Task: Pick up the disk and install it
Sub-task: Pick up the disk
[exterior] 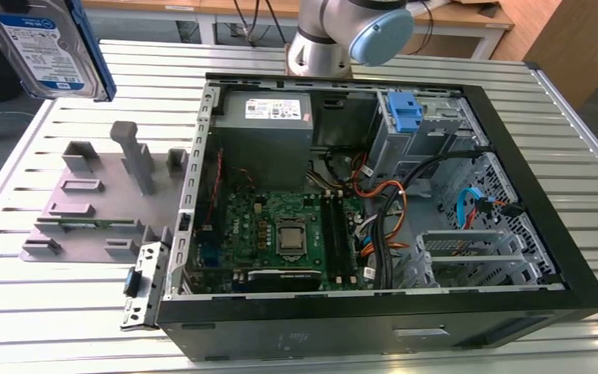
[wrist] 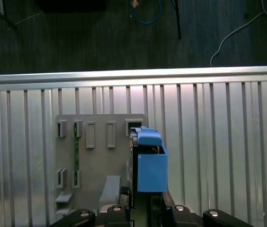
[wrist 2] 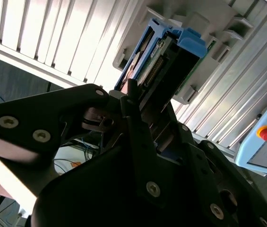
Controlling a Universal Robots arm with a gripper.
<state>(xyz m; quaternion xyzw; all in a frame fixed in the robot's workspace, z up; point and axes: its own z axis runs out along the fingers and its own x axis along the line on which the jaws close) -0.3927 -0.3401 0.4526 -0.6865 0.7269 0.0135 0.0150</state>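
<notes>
Flat rectangular disk [exterior: 47,47], silver with a blue plastic frame, pinched between the black gripper's [wrist: 140,208] fingers, suspended above the grey, post-studded stand [exterior: 102,202].

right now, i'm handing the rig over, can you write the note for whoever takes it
The tool is shut on the disk.
The disk hangs in the air above the grey stand, at the exterior view's left, outside the open computer case.
Done: disk picked up, clear of the stand.
Left: installing it; the disk is not in the case yet.
</notes>
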